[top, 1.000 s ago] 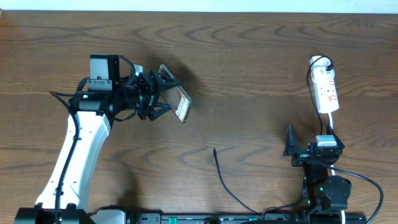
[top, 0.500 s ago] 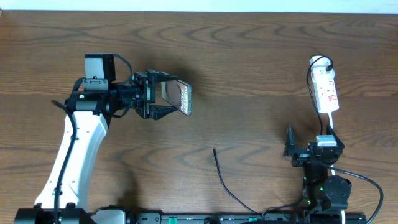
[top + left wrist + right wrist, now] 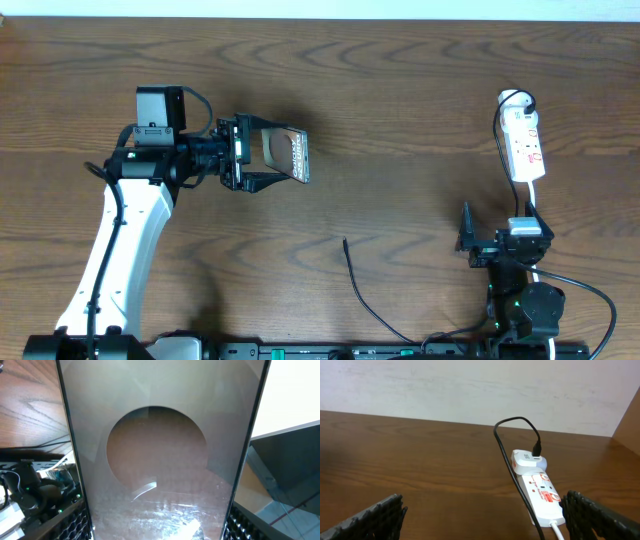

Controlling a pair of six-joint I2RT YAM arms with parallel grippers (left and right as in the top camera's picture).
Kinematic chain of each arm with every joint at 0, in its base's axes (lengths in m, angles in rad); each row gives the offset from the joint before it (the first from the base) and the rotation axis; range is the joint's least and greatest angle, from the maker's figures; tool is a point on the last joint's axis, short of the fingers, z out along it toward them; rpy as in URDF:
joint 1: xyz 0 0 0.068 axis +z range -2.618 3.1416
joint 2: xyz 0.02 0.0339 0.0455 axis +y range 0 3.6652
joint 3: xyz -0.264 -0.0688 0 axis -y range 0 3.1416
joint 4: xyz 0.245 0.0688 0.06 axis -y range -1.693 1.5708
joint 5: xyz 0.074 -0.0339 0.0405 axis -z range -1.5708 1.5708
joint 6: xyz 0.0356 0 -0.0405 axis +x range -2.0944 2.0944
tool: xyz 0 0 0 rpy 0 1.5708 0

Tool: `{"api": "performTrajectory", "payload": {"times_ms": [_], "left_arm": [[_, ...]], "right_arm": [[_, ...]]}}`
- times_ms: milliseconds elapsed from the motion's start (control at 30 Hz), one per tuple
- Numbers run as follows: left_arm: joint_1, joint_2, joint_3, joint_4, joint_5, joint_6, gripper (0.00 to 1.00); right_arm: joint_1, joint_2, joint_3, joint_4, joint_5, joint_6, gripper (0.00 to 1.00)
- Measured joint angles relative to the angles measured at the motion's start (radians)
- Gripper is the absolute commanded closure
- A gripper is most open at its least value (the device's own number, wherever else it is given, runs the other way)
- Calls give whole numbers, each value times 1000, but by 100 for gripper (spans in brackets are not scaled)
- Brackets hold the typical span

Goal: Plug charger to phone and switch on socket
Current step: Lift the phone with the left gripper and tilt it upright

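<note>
The phone [image 3: 286, 154], a brownish glossy slab, is held off the table at the left, and my left gripper [image 3: 274, 156] is shut on its two long edges. In the left wrist view the phone [image 3: 160, 450] fills the space between the fingers of the left gripper [image 3: 160, 531]. The charger [image 3: 360, 290] lies on the table at the front centre, its plug tip pointing away from the front edge. The white socket [image 3: 524, 145] lies at the right. My right gripper [image 3: 500, 232] sits just in front of it, open and holding nothing. The right wrist view has the socket [image 3: 542, 492] beside the right finger of the right gripper [image 3: 485, 520].
A white adapter [image 3: 527, 461] with a black cable sits in the far end of the socket. A white cord [image 3: 559, 530] leaves its near end. A pale wall [image 3: 470, 385] runs behind the table's back edge.
My left wrist has turned with the phone in its grip, and the phone now lies closer to level and a little further right. The right arm, charger and socket are unchanged.
</note>
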Motion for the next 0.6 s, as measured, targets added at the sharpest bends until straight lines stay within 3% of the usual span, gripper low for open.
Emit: {"api": "performTrajectory", "payload": {"times_ms": [600], "left_arm": [[0, 0, 0, 0, 3, -15, 92]], "right_arm": [[0, 0, 0, 0, 0, 0, 1]]}}
